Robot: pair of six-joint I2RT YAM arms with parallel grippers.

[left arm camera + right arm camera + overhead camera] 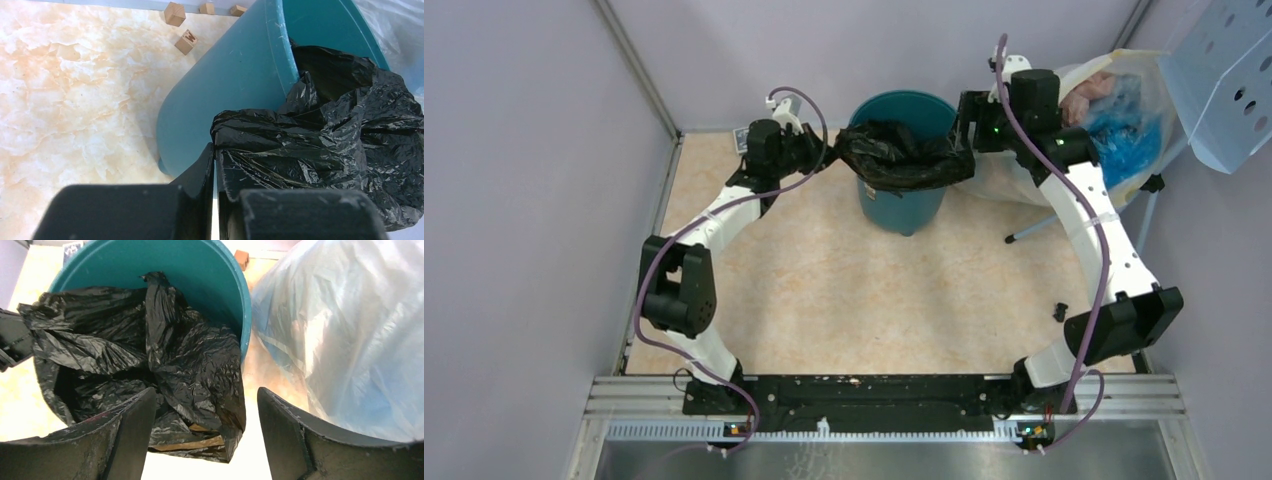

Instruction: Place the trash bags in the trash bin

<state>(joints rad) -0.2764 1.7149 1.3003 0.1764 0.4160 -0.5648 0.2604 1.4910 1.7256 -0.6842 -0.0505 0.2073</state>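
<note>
The teal trash bin [902, 205] stands at the back middle of the table. The black crinkled trash bag [899, 155] lies across its mouth and drapes over the rim. My left gripper [829, 155] is at the bin's left rim. In the left wrist view it [216, 155] is shut on the bag's [340, 130] corner, just outside the bin wall [225, 80]. My right gripper [967, 150] is at the bin's right rim. In the right wrist view it [206, 392] is open, and a hanging fold of the bag [185, 355] lies between its fingers, over the bin [200, 265].
A large translucent sack [1114, 120] with blue and pink contents lies right of the bin, close to my right gripper [350, 330]. A pale blue perforated panel [1224, 70] stands at the far right. Small wooden blocks [186, 41] lie behind the bin. Walls close in on both sides.
</note>
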